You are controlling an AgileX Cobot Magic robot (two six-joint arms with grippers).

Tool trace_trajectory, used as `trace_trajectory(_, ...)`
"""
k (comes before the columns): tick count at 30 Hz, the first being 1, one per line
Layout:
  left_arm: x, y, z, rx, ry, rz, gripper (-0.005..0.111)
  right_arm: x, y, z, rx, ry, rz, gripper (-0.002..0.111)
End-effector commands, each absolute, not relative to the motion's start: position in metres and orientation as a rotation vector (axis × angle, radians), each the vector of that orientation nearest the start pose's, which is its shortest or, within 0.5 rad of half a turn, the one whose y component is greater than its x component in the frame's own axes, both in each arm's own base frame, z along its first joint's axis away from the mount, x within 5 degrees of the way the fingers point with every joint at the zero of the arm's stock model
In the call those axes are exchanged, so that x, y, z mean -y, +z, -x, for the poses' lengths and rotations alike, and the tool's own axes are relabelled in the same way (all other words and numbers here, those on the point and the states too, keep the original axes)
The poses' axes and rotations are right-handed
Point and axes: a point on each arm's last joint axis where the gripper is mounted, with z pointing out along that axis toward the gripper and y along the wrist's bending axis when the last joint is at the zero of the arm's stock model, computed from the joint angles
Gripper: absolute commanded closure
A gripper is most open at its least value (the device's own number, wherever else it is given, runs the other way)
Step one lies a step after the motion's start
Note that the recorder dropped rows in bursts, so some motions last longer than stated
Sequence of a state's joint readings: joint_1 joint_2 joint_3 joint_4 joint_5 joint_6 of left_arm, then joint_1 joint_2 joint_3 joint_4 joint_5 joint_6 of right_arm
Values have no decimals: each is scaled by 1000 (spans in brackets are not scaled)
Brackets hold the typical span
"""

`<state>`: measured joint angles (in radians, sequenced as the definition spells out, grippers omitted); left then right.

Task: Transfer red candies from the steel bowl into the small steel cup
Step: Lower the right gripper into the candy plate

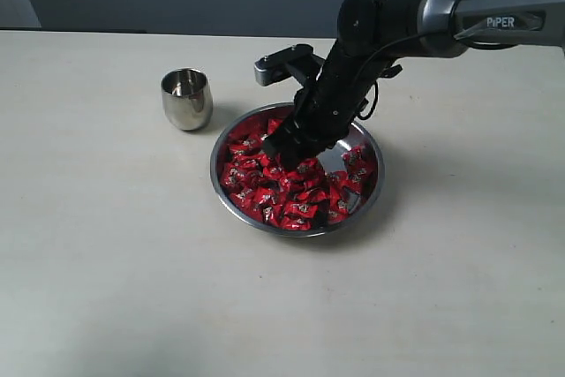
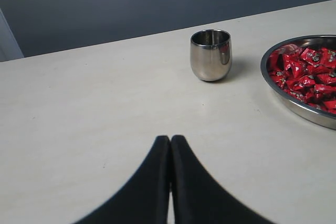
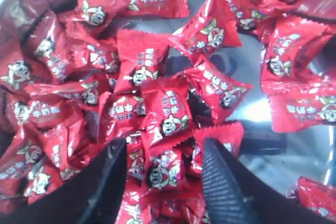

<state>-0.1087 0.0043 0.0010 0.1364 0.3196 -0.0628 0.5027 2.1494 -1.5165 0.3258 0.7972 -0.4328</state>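
The steel bowl sits mid-table, filled with many red candies. To its left the small steel cup stands upright. My right gripper is lowered into the bowl's back part, among the candies. In the right wrist view that right gripper is open, its black fingers straddling one red candy in the pile without pinching it. My left gripper is shut with nothing in it, low over bare table, facing the cup and the bowl's rim.
A pale table carries everything, with a grey wall behind it. The right arm reaches in from the upper right over the bowl. The left arm is out of the exterior view.
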Motion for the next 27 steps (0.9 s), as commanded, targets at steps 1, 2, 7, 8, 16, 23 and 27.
trace_trajectory(1,2,185,-54,-1787,0,-125,106,-226,131,-373,-2728,353,1066,64)
trace_trajectory(2,2,185,-54,-1787,0,-125,106,-226,129,-372,-2735,351,1071,64)
trace_trajectory(7,2,185,-54,-1787,0,-125,106,-226,129,-373,-2732,345,1074,64)
trace_trajectory(8,2,185,-54,-1787,0,-125,106,-226,129,-373,-2732,345,1074,64)
trace_trajectory(16,2,185,-54,-1787,0,-125,106,-226,129,-371,-2747,349,1082,107)
trace_trajectory(23,2,185,-54,-1787,0,-125,106,-225,150,-370,-2705,354,1074,109)
trace_trajectory(27,2,185,-54,-1787,0,-125,106,-224,174,-369,-2636,355,1053,109)
